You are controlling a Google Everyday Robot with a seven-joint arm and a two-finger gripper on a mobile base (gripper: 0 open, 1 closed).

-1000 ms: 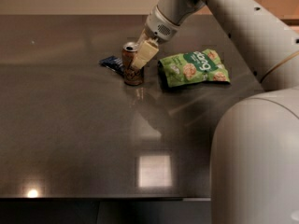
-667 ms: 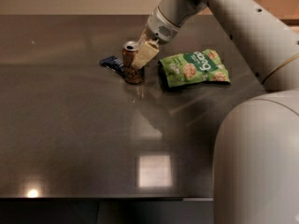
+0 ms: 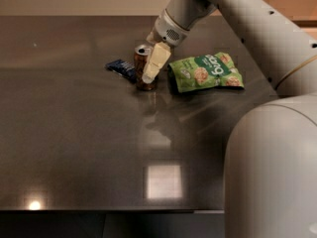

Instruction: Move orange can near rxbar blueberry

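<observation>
Orange can point(image 3: 140, 68) stands upright on the worktop point(image 3: 74, 133), much where it was a second ago; if it has shifted at all, it is only slightly. The gripper point(image 3: 154, 63) remains at the can's side. Whether it is clamped on the can or has already let go, I cannot tell. The rxbar point(image 3: 121, 68) lies just beside the can, on the side away from the green bag point(image 3: 208, 72), which sits near the can's other side. Judged from this, the can is already placed and only the retreat is left, along with the release if that has not happened yet.
</observation>
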